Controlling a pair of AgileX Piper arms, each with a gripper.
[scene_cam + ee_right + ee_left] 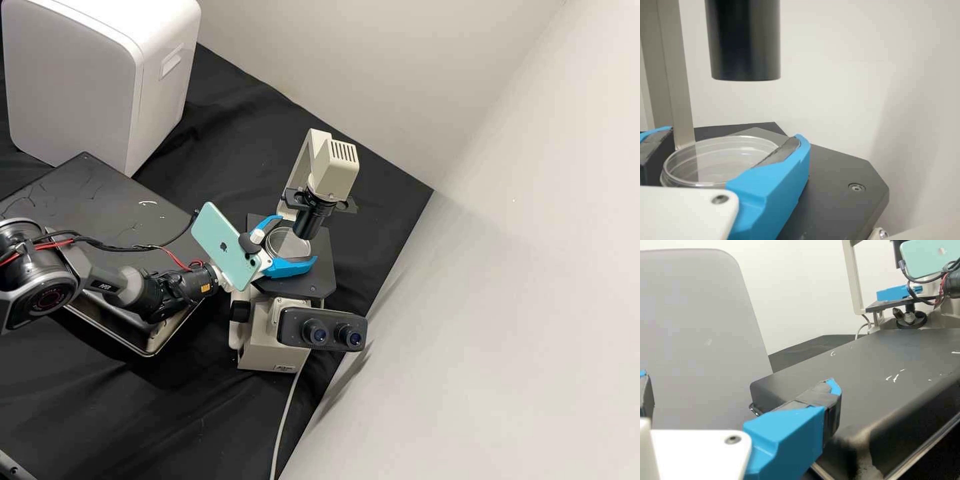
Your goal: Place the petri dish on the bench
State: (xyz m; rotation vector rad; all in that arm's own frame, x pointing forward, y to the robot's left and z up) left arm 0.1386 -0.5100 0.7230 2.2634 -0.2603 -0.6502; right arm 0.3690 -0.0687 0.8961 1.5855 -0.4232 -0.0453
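Pinching a clear petri dish (715,160) by its rim, the right pincer (297,240) has one blue finger on each side of it. The dish lies flat on the black stage (313,280) of a beige microscope (267,347) at the centre of the high view. It sits directly beneath a black condenser tube (742,40), raised off the black-draped table (100,413). A mint-green phone (223,245) rides on this arm's wrist. A dark tray (100,200) lies at 9 o'clock from the microscope, and a white box (87,73) stands at 10 o'clock. The left pincer (737,382) is spread, gripping nothing, at the tray's edge beside the box.
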